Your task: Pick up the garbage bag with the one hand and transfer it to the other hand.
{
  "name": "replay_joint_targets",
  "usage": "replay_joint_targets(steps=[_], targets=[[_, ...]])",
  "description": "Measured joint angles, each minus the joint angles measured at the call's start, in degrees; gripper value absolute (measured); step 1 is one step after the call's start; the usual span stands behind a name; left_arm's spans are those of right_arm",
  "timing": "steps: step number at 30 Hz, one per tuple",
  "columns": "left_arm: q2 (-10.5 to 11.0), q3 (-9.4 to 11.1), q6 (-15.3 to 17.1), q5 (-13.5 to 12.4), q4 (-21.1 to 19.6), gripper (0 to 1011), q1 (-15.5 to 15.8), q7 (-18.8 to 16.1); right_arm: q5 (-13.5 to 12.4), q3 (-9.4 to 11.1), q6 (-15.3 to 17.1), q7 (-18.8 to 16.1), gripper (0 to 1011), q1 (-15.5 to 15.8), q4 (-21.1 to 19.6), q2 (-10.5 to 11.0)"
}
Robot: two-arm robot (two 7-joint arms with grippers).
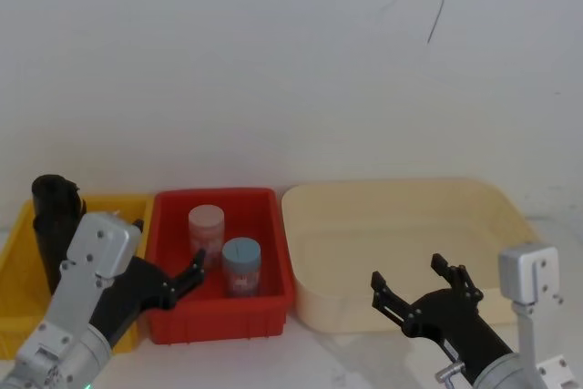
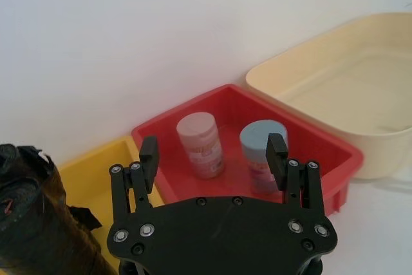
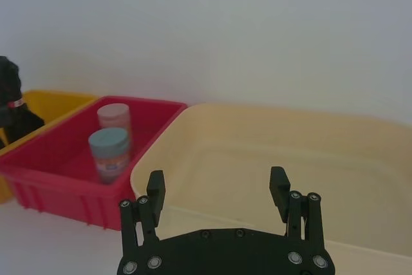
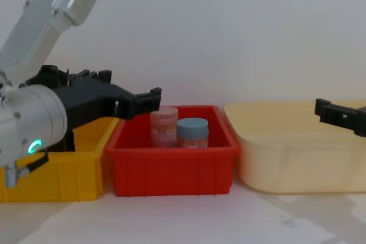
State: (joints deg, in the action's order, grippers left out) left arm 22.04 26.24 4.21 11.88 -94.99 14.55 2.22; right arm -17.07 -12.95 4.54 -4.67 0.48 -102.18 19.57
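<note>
On the right of the white table (image 1: 310, 366), a wide cream tub (image 1: 401, 225), biggest of the row. Left of it, a red bin (image 1: 219, 321) in the middle and a yellow bin (image 1: 18, 261) at the left end, close side by side; red bin's right wall just beside the tub. Over the yellow bin's front right part, the left gripper (image 2: 213, 149) on a silver-grey wrist with a green glowing ring: fingers spread wide, nothing between them, tips aimed toward the red bin. Raised before the tub's front wall, the right gripper (image 3: 217, 181): likewise spread wide and empty, tips pointing at the tub's near rim. Well apart, those two. In the yellow bin's back part, the garbage bag (image 1: 50, 234): a black roll standing upright, crinkled at the top, with a small red mark and a loose flap on its side in the left wrist view; apart from both grippers. Inside the red bin, two upright jars just beside each other: pink-lidded jar (image 1: 206, 230) farther back, blue-lidded jar (image 1: 241, 266) nearer and to its right.
</note>
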Motion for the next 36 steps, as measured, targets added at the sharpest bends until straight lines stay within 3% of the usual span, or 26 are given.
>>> replay_joint_targets(steps=[7,13,18,19,25,26,28,36], targets=[[1.1,-1.2,5.5,1.1,-6.4,1001,-2.5,-0.4,-1.3,-0.9,6.0,-1.7,1001,-1.3,-2.5,0.3],[2.7,-4.1,10.1,2.2,-14.4,1001,-8.0,-2.8,-1.8,-2.7,11.3,-2.8,1001,-3.2,-4.9,0.2],[3.9,-8.0,12.4,3.2,-21.3,1001,-14.3,-5.4,-1.8,-5.3,16.7,-3.3,1001,-5.6,-6.9,-0.7],[3.9,-8.0,12.4,3.2,-21.3,1001,-14.3,-5.4,-1.7,-5.6,17.6,-3.3,1001,-6.0,-7.1,-0.8],[4.1,-13.2,12.4,4.8,-26.6,1001,-21.3,-8.0,-0.9,-8.3,22.1,-3.3,1001,-8.9,-7.9,-2.3],[4.1,-13.2,12.4,4.8,-26.6,1001,-21.3,-8.0,-0.7,-8.9,23.2,-3.3,1001,-9.6,-7.9,-2.7],[4.0,-15.4,11.4,5.8,-27.9,1001,-24.0,-8.5,-0.4,-9.4,24.1,-3.3,1002,-10.6,-7.6,-3.2],[3.7,-19.3,9.5,8.0,-28.7,1001,-27.2,-8.5,0.9,-11.6,27.4,-3.2,1001,-15.7,-4.1,-5.5]])
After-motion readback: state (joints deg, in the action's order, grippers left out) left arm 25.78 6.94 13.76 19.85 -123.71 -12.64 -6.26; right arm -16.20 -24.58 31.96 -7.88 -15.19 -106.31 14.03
